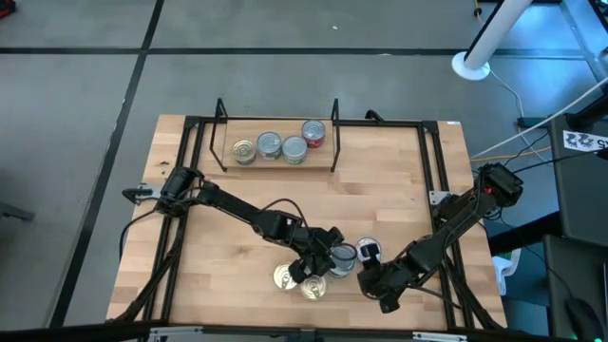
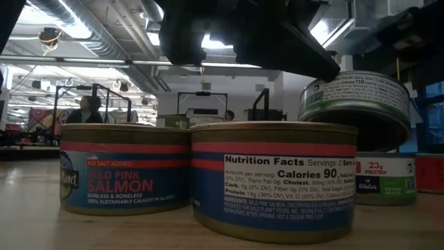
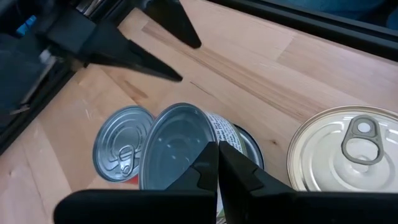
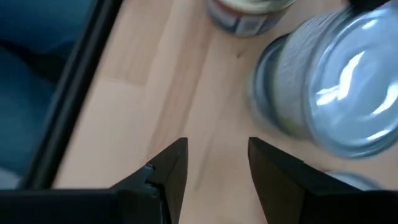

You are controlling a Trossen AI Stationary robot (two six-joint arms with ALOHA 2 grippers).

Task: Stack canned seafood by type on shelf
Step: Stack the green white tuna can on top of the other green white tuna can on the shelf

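1. High view: left tool, pinched on a tilted can, sits lower centre; four cans line the shelf at upper centre.
2. Low view: salmon cans on the surface fill the foreground.
3. Right wrist view: right tool gapes empty.

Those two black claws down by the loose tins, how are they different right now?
The left gripper has its two fingers pressed together, while the right gripper has its fingers apart with nothing between them. The left gripper sits right against a tilted tin; the right gripper is over bare tabletop beside the tins. Both are dark, two-fingered, and low near the table's front edge.
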